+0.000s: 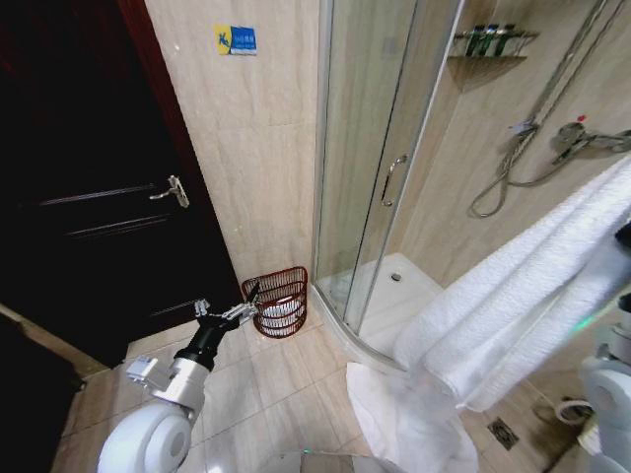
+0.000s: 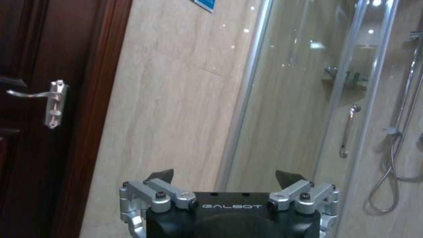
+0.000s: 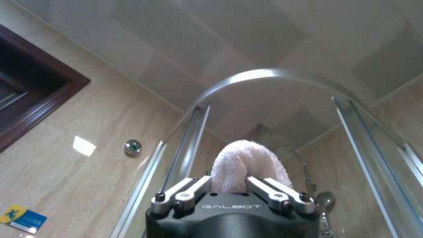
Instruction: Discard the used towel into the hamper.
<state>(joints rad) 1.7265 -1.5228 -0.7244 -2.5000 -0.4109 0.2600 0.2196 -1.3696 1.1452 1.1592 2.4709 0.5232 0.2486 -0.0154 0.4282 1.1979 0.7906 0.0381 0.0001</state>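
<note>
Carrying stage, by the look of it: towel (image 1: 513, 305) already lifted, not yet over the hamper (image 1: 279, 301). Nearest on the right, held high by the right gripper (image 3: 229, 186), fingers pinched on a fold of the white cloth (seen bulging up between them in the right wrist view). Hangs as a long thick roll sloping from far right down toward the near middle, tail bunched low near the floor (image 1: 286, 394) beside the shower kerb.

On the near left, left arm stretched forward and low, left gripper (image 1: 244, 306) spread wide, holding nothing, tips well short of the hamper and above its rim; not touching.

Farther off, hamper standing on the tiles in the corner where the beige wall (image 1: 251, 158) meets the glass shower door (image 1: 370, 148), something pale already inside.

Next move, judged: bring the load leftward and away across the floor, get the dangling tail over the rim first, then release.
</note>
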